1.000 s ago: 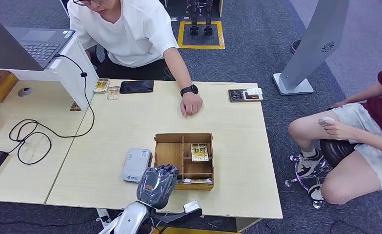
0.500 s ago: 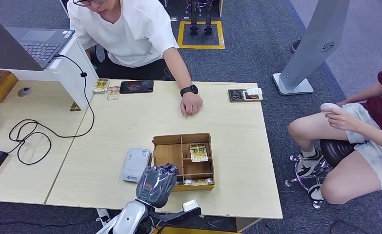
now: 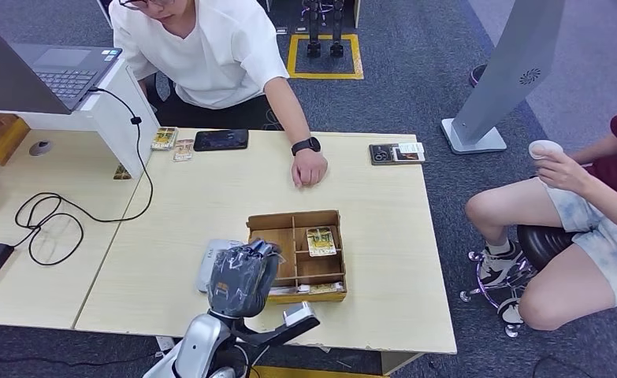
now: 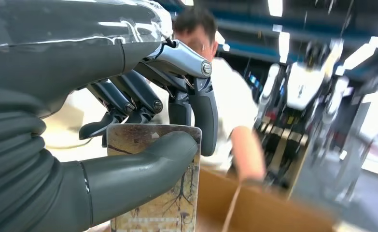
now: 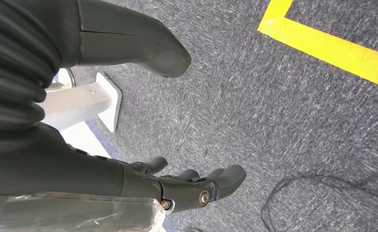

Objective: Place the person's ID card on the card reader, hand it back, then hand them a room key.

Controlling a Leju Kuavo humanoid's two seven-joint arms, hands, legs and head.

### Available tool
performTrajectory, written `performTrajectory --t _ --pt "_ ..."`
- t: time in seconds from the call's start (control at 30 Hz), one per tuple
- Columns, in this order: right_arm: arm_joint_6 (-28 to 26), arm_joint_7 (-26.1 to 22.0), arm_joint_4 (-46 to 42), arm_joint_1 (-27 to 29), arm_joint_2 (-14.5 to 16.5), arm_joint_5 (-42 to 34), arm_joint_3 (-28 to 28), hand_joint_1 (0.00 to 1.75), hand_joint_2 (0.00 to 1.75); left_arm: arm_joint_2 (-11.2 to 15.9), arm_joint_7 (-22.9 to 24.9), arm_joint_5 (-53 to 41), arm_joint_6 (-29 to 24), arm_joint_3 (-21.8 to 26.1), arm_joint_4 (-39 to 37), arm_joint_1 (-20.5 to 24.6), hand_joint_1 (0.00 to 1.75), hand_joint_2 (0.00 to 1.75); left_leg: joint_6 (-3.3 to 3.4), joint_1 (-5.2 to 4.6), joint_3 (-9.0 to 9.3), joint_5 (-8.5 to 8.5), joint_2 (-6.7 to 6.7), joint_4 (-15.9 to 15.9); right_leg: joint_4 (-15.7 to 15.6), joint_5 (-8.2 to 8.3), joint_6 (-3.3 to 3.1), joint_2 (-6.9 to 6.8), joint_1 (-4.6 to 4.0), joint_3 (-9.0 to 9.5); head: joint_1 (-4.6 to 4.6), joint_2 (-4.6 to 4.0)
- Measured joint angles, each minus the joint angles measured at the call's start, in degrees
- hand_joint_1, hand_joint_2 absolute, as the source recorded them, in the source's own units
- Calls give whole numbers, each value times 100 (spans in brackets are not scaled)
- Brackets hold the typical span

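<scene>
Saw card [image 4: 153, 193] pinched between thumb and fingers [image 4: 196, 111] of my left hand [image 3: 242, 277], raised over near-left corner of wooden divided box [image 3: 296, 256] on worktop [image 3: 210, 197]. Another card [image 3: 319, 241] lay in box's far-right compartment. Card reader [image 3: 209, 264] just beside box. Right hand [image 5: 143, 159] hung over carpet, fingers open, held nothing.
</scene>
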State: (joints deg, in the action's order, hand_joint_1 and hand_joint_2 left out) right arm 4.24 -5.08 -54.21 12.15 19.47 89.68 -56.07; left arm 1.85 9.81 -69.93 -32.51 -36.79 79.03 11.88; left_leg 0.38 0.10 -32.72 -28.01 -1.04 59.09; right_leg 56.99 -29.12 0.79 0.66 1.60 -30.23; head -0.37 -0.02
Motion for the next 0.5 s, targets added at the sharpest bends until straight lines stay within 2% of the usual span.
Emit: performTrajectory --t 0.2,0.5 --pt "-56 3 25 -1 0 0 12 0 175 -40 -142 236 -19 137 376 233 175 175 -1 0 0 1 0 0 1 1 0 0 0 0 0 0" --pt "-62 3 61 -4 0 0 44 0 175 -50 -221 413 -19 205 480 407 175 175 -1 0 0 0 1 0 1 0 0 1 0 -2 0 0"
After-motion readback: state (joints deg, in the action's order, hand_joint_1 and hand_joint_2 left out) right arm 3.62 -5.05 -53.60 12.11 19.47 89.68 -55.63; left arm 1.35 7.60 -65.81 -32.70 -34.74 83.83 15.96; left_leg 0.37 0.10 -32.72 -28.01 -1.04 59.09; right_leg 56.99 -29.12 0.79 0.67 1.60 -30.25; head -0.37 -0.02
